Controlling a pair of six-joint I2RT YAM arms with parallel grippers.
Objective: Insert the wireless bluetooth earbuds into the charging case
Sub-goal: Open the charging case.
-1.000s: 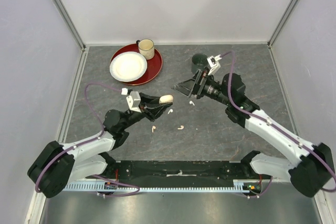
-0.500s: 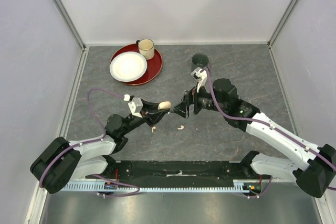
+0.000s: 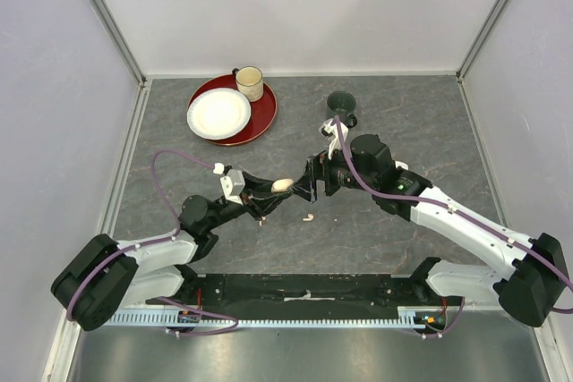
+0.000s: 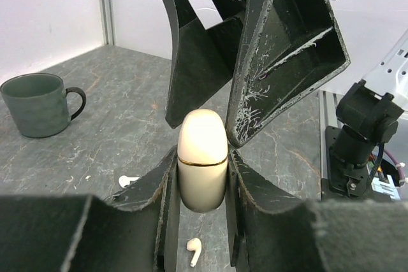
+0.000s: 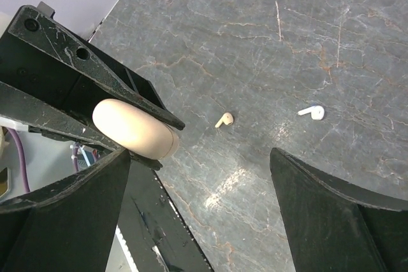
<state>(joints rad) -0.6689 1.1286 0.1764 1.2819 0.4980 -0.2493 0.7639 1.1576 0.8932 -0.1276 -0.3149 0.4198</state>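
Now, your left gripper [image 4: 203, 176] clamps the cream pill-shaped plastic charging case [image 4: 203, 151], closed, its free end offered to the right gripper [image 3: 303, 187], whose jaws are spread wide beside it, likely to flip the lid. A tiny peach stemmed earbud [image 5: 224, 120] and a white one [image 5: 312, 113] lie loose on the grey stone-patterned table [image 5: 268, 42].

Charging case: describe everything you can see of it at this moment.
The charging case is a smooth, glossy cream pill-shaped shell with a thin gold seam, lid shut. It is held off the table, clamped at its lower half between the left gripper's fingers. The right gripper hangs open close by its top; contact is unclear.
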